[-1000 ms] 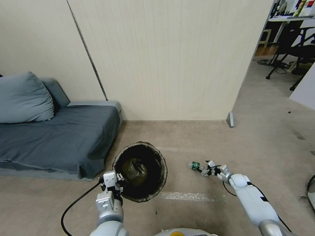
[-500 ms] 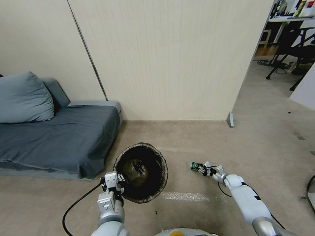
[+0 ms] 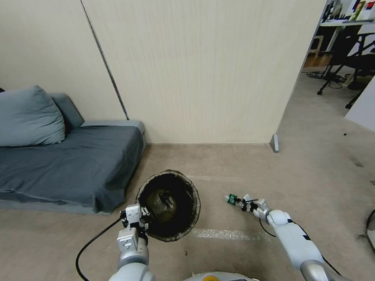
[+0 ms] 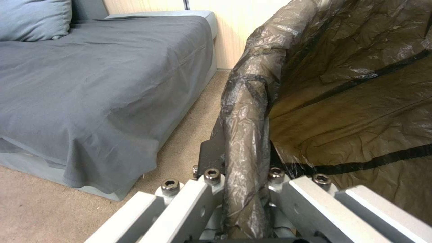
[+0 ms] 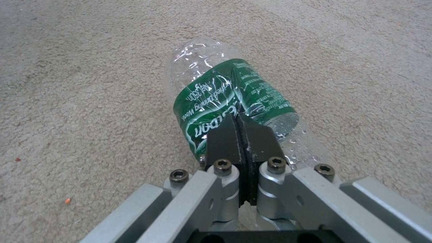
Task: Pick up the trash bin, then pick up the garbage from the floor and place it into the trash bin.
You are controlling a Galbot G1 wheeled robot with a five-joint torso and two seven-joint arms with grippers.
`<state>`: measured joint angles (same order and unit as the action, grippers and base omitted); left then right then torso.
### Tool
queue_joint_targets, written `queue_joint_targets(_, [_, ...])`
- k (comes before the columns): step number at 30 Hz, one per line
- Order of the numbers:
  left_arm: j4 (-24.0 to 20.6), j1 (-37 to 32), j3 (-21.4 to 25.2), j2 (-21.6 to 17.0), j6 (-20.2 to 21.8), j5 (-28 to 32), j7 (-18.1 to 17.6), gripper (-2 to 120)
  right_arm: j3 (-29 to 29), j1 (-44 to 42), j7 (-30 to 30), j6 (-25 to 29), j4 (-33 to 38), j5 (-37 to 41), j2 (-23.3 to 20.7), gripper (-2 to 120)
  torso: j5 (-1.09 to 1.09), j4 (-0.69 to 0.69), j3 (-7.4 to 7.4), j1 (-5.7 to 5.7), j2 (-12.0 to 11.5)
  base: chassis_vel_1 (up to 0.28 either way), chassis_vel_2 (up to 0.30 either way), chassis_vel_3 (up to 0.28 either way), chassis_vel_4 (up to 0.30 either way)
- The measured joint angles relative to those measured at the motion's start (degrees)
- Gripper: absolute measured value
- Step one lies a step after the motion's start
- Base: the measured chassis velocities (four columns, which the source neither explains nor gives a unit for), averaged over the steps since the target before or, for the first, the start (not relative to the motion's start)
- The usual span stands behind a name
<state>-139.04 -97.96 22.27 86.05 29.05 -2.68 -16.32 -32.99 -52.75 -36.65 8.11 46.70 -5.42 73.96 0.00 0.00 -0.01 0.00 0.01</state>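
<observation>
At the lower left of the head view the left gripper (image 3: 135, 216) is pinched on the near rim of the trash bin (image 3: 170, 204); in the left wrist view its jaws are narrow, clamped over the bag-wrapped rim (image 4: 245, 141), one finger outside and one inside; the grey sofa (image 3: 58, 167) lies just beside the bin, further left; to do this step well, I judge the bin should be kept level and steady with its mouth facing up, so that the drop has a wide target.

At centre-right of the head view the right gripper (image 3: 240, 201) reaches forward and low over the carpet (image 3: 326, 160), its forearm stretched out from the lower right; the garbage here is a crushed clear plastic bottle (image 5: 234, 101) with a green label, and the jaws look nearly closed, pinching a thin fold of it; such a slim grip on slick, dented plastic could slip, so I judge a slow lift is wise, then a carry leftward over the bin's open mouth before release; the bottle sits well apart from the bin, right of it.
</observation>
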Motion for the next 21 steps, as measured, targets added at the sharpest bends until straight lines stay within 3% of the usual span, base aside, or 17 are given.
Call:
queue_joint_targets(14, [0.01, 0.03, -0.13, 0.0, 0.0, 0.01, 0.04, 1, -0.08, -0.7, 0.48, 0.27, 1.43, 1.38, 0.12, 0, 0.02, -0.02, 0.01, 0.0, -0.01, 0.0, 0.0, 0.0, 0.0])
queue_joint_targets(21, [0.17, 0.17, -0.21, 0.0, -0.02, -0.01, 0.09, 1, -0.25, -2.63, 1.21, 1.39, 5.71, 4.36, 0.33, 0, 0.01, -0.01, 0.02, 0.0, -0.01, 0.0, 0.0, 0.0, 0.0])
